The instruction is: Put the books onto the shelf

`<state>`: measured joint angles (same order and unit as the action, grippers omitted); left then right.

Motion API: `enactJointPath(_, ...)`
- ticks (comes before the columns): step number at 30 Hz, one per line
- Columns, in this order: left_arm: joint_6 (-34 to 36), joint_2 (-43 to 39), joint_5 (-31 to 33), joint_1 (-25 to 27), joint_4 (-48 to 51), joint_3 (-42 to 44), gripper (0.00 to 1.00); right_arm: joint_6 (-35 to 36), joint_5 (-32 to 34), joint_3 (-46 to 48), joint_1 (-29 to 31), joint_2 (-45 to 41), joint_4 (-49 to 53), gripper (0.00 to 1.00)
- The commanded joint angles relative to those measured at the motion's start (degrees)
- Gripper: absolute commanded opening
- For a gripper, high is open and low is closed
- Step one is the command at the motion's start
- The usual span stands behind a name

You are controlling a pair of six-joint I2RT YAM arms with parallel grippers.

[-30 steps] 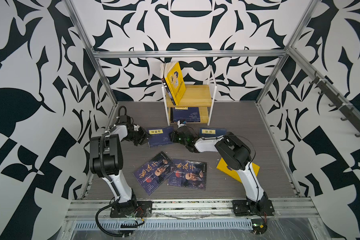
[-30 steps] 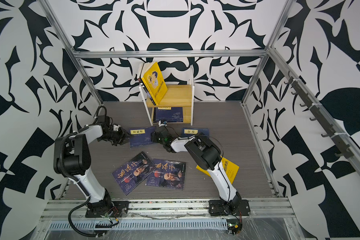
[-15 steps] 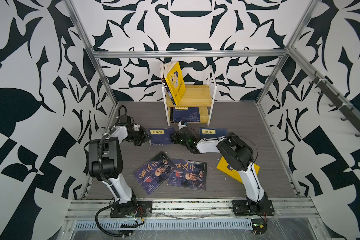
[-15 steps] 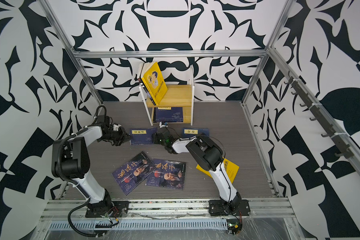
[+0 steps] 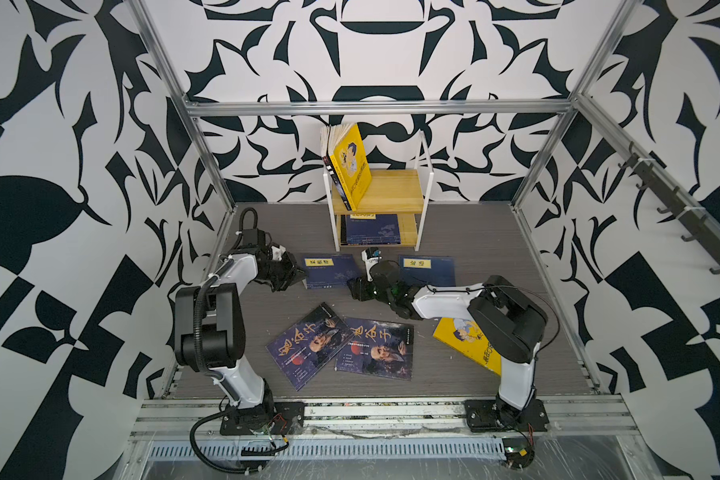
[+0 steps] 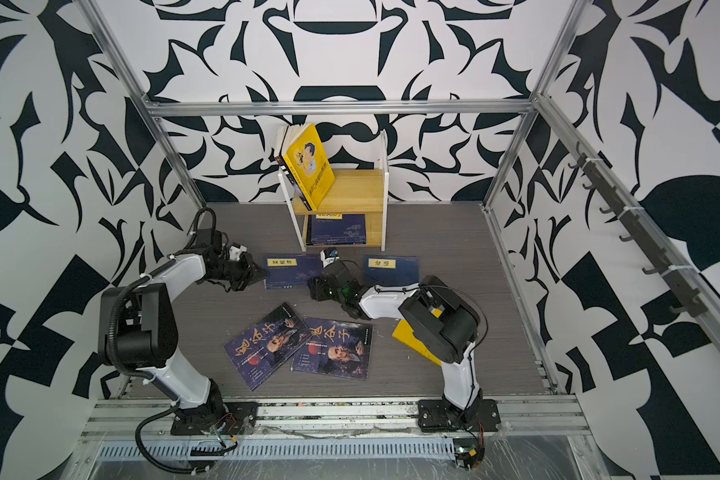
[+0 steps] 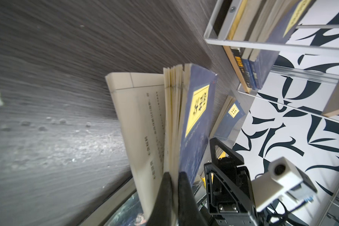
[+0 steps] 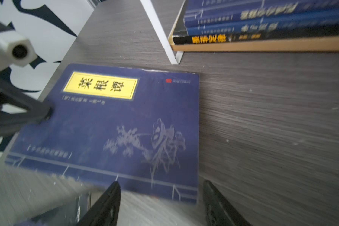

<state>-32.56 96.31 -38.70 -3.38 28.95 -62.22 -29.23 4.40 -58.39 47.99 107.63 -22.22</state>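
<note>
A navy book with a yellow title label [image 5: 329, 270] [image 6: 292, 272] is held up off the floor in front of the shelf [image 5: 385, 195]. My left gripper [image 5: 298, 276] [image 7: 174, 174] is shut on its open edge, pinching the cover and a few pages [image 7: 172, 121], while the other pages fan loose. My right gripper [image 5: 356, 289] [image 8: 160, 183] stands open at the book's [image 8: 114, 127] opposite edge, with nothing between its fingers. A second navy book [image 5: 427, 270] lies to the right. Two dark blue calligraphy books [image 5: 308, 345] [image 5: 377, 347] lie near the front.
A yellow cartoon book [image 5: 350, 166] leans upright on the shelf's top board, and several navy books [image 5: 371, 228] are stacked flat on its lower board. Another yellow book [image 5: 462, 336] lies half under the right arm. Patterned walls and metal frame posts [image 5: 208, 166] enclose the floor.
My left gripper shut on the navy book's edge. My right gripper's jaws opened wider beside the book.
</note>
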Motion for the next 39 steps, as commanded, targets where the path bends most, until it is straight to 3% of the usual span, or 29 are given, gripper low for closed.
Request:
enactJointPath(1,0.82,-2.87,-1.14,0.91,0.39,1.45,0.0,9.63,3.52,3.15,1.14,-4.73,-2.43,0.69)
enactJointPath(7,1.46,-5.53,-1.75,1.83,0.73,2.21,0.0,18.73,5.41,9.38,2.31,-12.14,-5.55,0.69)
enactJointPath(13,2.28,-7.95,-2.79,3.58,1.39,2.48,0.0,33.59,8.18,12.47,6.0,-16.64,-7.71,0.68)
enactJointPath(20,2.6,-8.08,-6.87,6.07,0.66,3.76,0.0,54.98,14.39,8.22,13.55,-10.44,-7.44,0.7)
enactJointPath(30,3.73,-7.9,-7.62,7.89,0.82,4.11,0.0,57.64,22.87,2.84,14.0,-2.41,-9.22,0.69)
enactJointPath(32,3.77,-7.46,-7.61,7.89,1.37,3.9,0.0,57.62,23.48,2.76,13.25,-1.58,-9.55,0.64)
enactJointPath(35,4.42,-7.92,-7.95,7.97,1.78,3.79,0.0,59.13,23.45,2.5,12.4,-0.77,-8.81,0.46)
enactJointPath(39,4.85,-7.42,-7.82,8.14,1.42,4.24,0.0,64.52,25.21,1.79,11.95,-0.09,-7.66,0.14)
